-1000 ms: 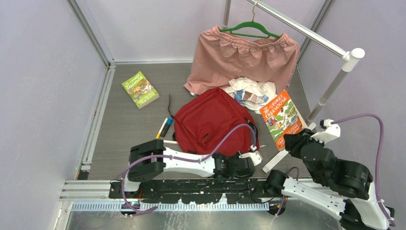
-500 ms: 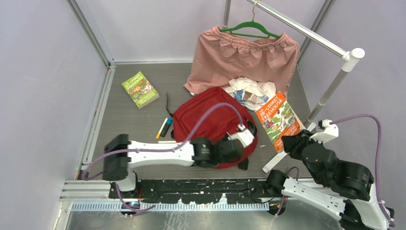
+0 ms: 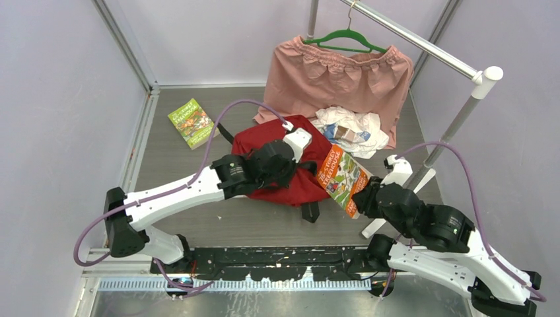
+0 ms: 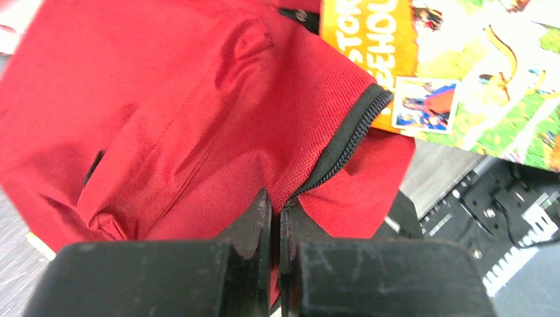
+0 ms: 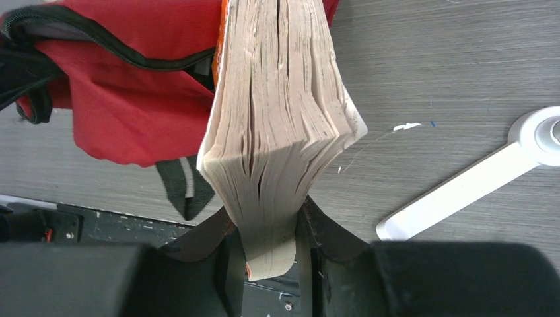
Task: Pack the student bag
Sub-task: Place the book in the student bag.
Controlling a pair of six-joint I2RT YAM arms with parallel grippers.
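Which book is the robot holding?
The orange book, pinched in the right gripper beside the red bag. The green book lies flat on the table, untouched.

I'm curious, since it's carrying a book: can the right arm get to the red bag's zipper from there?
Probably yes. The right claw grips the orange book, whose far edge sits against the black zipper of the student bag, and the left claw pinches the fabric beside it. Nothing lies between them.
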